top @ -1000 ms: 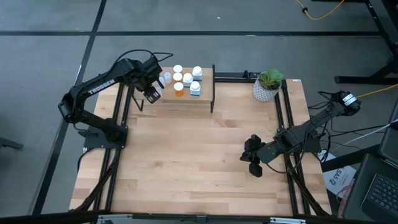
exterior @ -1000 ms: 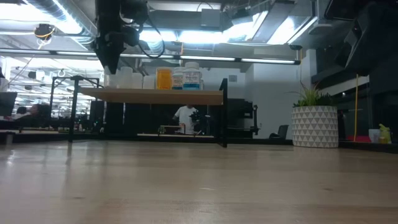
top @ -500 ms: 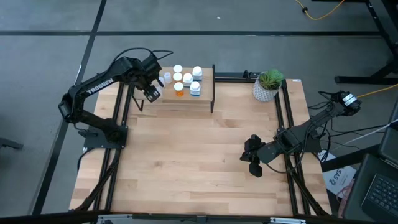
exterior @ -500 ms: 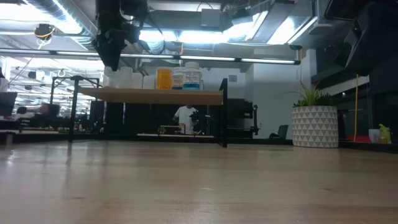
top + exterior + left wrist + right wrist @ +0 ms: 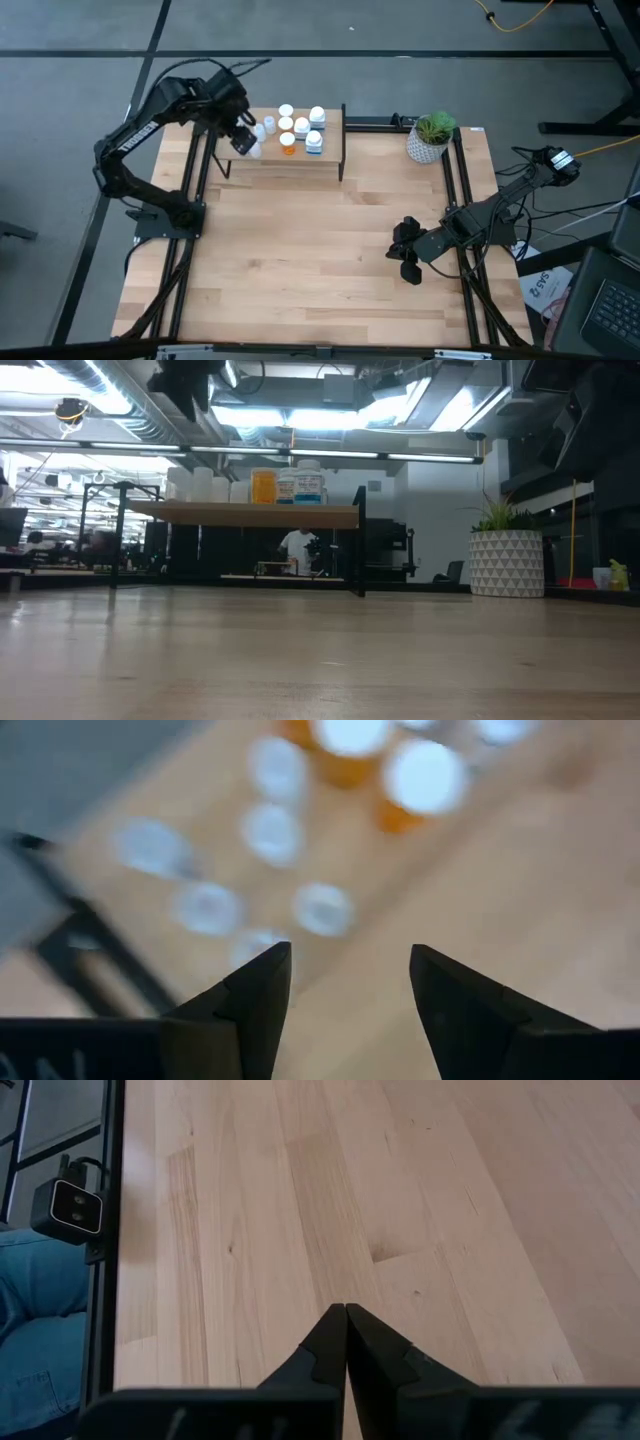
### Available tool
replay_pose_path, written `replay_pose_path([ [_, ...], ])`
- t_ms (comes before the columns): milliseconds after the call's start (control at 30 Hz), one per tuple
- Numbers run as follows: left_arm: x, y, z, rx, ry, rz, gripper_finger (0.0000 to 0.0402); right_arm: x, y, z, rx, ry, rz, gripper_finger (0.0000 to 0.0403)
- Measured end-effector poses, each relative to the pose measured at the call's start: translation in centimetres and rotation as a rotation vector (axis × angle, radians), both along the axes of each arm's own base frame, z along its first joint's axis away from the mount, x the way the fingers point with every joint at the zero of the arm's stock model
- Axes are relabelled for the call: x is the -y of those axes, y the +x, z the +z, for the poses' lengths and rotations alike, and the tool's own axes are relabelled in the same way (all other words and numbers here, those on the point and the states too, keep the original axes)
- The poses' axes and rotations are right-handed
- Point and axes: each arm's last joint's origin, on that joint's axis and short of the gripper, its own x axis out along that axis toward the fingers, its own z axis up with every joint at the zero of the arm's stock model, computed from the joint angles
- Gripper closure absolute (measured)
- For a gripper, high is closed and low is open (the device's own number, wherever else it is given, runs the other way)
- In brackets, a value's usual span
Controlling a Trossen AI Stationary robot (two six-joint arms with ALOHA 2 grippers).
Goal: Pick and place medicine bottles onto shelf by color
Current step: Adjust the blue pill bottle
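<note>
Table (image 5: 300,260): broad bare wood across the near and middle, open room for moving. Shelf (image 5: 325,155) at far edge, left of centre; medicine bottles (image 5: 300,128) clustered on its top, their far rows overlapping in the low view and blurred in the left wrist view. Left gripper (image 5: 243,135) above shelf's left end, fingers apart, holding nothing. Right gripper (image 5: 408,262) near right edge, fingers pressed together, empty. Plant pot (image 5: 428,143) far right.

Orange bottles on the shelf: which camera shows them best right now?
The high view: the orange bottles stand unobstructed among white ones on the shelf, so their places read clearly. The low view shows only one from the side. The left wrist view shows them blurred. The right wrist view shows none.
</note>
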Motion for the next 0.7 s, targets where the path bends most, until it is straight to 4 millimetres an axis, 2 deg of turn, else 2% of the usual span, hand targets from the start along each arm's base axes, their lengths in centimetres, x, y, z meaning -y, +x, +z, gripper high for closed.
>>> replay_pose_path([
  [167,2.7,0.5,-0.1,0.04,-0.203,-0.14,0.0205,0.0,0.0,0.0,0.0,0.0,0.0,0.0389],
  [367,5.9,1.2,-0.3,0.033,-0.213,-0.328,0.0208,0.0,0.0,0.0,0.004,-0.005,-0.006,0.0389],
  [533,8.3,0.5,-1.1,0.01,-0.208,-0.455,0.0208,0.1,0.1,0.1,0.023,-0.033,-0.036,0.0389],
  [700,10.2,-1.4,-3.6,0.012,-0.222,-0.484,0.0208,0.2,0.2,0.2,0.052,-0.043,-0.063,0.0389],
])
